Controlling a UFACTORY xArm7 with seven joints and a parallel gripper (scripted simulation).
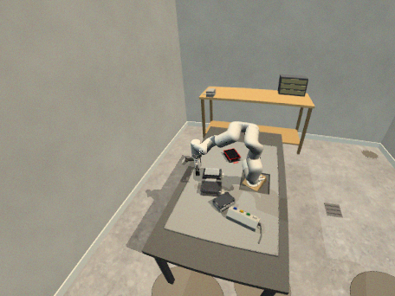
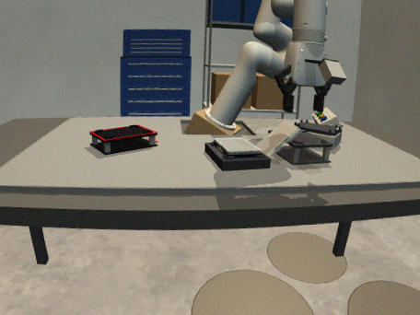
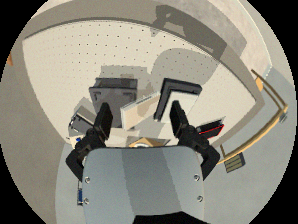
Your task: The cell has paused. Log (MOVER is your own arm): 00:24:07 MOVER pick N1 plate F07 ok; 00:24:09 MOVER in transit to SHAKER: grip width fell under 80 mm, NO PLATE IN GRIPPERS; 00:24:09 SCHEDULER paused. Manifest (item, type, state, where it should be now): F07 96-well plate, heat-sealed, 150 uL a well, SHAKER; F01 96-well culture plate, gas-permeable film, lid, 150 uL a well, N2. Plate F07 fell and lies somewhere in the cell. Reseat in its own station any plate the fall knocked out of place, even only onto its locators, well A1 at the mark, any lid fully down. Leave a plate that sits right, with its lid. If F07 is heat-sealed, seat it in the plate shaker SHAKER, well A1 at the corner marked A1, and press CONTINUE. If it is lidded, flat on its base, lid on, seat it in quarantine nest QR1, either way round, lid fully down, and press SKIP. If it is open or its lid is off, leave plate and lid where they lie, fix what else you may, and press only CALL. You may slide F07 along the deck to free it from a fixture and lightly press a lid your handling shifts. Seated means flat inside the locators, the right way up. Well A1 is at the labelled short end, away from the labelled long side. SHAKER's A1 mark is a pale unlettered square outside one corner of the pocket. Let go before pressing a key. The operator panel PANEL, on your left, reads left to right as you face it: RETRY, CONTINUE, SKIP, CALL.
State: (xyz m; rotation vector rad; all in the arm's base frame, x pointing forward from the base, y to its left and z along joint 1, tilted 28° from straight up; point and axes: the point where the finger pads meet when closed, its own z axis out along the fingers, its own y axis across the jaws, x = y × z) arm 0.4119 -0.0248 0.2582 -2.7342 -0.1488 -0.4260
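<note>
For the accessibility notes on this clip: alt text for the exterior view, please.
A white robot arm's open gripper hangs above a pale plate leaning tilted between two dark nests on a grey table. A red-rimmed black nest stands apart.

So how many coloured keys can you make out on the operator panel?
4 on the panel, in a row along its top in the top view: blue, yellow, green, one pale.
</note>
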